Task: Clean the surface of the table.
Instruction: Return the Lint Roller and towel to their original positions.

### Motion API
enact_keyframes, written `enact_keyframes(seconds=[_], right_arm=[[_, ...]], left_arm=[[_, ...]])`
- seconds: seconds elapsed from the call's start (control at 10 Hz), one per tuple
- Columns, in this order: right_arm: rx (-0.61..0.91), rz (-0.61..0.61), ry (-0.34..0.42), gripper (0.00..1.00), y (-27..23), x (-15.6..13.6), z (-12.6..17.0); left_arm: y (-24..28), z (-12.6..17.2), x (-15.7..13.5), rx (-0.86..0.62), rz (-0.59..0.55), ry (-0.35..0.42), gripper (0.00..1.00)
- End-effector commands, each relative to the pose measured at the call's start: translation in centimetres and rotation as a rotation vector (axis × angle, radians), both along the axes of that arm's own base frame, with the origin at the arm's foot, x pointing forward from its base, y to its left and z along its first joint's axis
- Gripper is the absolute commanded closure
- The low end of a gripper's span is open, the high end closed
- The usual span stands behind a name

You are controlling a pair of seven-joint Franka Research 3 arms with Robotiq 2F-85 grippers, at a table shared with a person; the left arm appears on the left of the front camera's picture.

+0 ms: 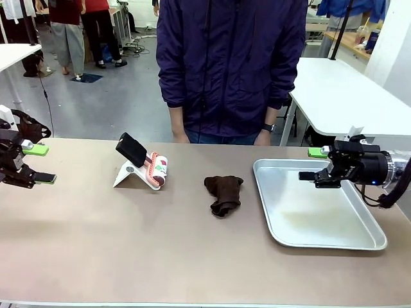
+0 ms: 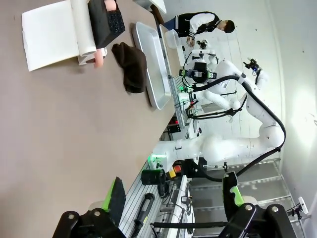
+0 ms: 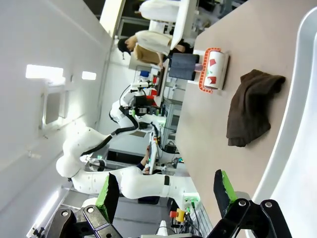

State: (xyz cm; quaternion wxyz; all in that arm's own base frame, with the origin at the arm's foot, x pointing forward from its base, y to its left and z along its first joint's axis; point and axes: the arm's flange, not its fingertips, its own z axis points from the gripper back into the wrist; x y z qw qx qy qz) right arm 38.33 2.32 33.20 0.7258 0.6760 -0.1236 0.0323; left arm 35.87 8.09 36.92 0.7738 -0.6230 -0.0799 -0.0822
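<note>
Wide taupe-brown bench (image 1: 96, 250) across the whole front view, long axis running left to right between the two arms, near long edge at the picture's bottom, far long edge against a person in a dark purple jacket (image 1: 231, 64) standing mid-way. On its right part, a silver metal tray (image 1: 321, 240) with rounded corners, long axis running near to far, slightly skewed, bare inside. Near the bench's middle, just left of the tray and apart from it, a crumpled dark brown cloth (image 1: 223, 192). Farther left, a white folded stand (image 1: 131, 176) carrying a black block (image 1: 131, 149) tilted back, with a small roll in red and white print (image 1: 157, 170) touching the stand's right side. At the left edge, left hand (image 1: 35, 163) wide apart, green pads showing, holding nothing, hovering over the bench's left end. At the right, right hand (image 1: 313, 164) likewise spread wide and bare, fingers pointing left over the tray's far right part. In the right wrist view, both green-padded fingers (image 3: 225, 191) well separated, cloth and roll lying beyond them.
</note>
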Motion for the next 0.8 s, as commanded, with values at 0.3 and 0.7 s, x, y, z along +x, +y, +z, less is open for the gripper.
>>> enact_keyframes(seconds=[0.3,0.7], right_arm=[[-0.003,-0.018,0.007,0.00,0.25,0.20,0.50],[-0.003,-0.018,0.007,0.00,0.25,0.20,0.50]], left_arm=[[-0.22,0.03,-0.38,0.000,-0.001,-0.010,0.00],[-0.22,0.03,-0.38,0.000,-0.001,-0.010,0.00]])
